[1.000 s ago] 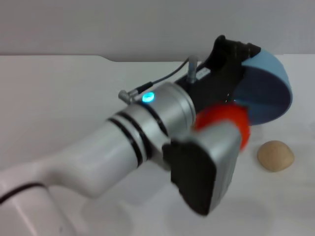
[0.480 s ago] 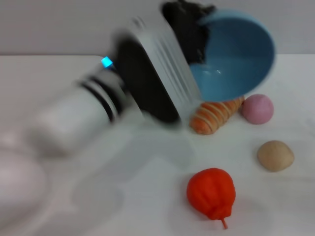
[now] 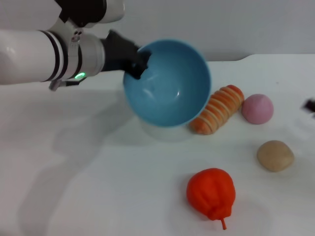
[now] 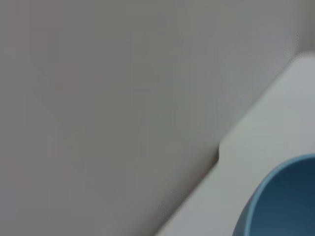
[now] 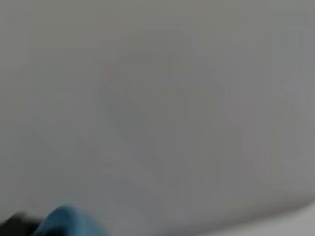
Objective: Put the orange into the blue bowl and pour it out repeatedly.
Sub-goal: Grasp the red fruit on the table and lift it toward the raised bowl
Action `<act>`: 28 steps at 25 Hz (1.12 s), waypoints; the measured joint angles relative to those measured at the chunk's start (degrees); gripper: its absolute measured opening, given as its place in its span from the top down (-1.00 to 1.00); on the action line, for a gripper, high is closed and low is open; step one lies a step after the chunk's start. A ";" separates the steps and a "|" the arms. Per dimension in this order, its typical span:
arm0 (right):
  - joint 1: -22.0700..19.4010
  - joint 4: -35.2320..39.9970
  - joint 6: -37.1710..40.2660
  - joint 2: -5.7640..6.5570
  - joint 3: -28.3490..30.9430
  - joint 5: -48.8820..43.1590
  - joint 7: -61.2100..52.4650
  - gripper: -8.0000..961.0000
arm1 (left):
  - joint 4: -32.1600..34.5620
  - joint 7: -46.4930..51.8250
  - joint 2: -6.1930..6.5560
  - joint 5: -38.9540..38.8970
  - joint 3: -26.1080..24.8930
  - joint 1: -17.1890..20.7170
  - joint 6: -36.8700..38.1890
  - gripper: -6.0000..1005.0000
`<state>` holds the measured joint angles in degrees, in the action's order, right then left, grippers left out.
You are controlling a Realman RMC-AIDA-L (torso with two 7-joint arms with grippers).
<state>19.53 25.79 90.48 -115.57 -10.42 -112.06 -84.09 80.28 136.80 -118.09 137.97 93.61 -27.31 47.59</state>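
The blue bowl (image 3: 167,86) is tipped toward the camera and holds nothing; the left gripper (image 3: 139,60) pinches its rim, holding it above the white table (image 3: 74,162). One orange (image 3: 211,192) lies on the table, well apart. Behind it lie one striped bread loaf (image 3: 218,109), one pink ball (image 3: 257,108) and one tan ball (image 3: 275,155). A grey wall (image 3: 221,24) stands behind.

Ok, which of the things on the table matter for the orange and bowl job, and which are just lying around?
Part of the job:
- orange, lying on the table, outside the bowl
- blue bowl, empty, tilted, held at its rim by the left hand

Just lying about:
- striped bread loaf
- pink ball
- tan ball
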 joint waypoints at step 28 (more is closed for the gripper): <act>14.08 -0.10 -5.53 -2.74 -29.69 -19.25 -25.87 -0.23 | -1.01 11.58 -0.19 8.63 0.77 -1.89 1.03 0.99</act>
<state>33.61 25.69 84.94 -118.31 -40.11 -131.32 -109.96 79.27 148.38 -118.29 146.60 94.39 -29.20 48.62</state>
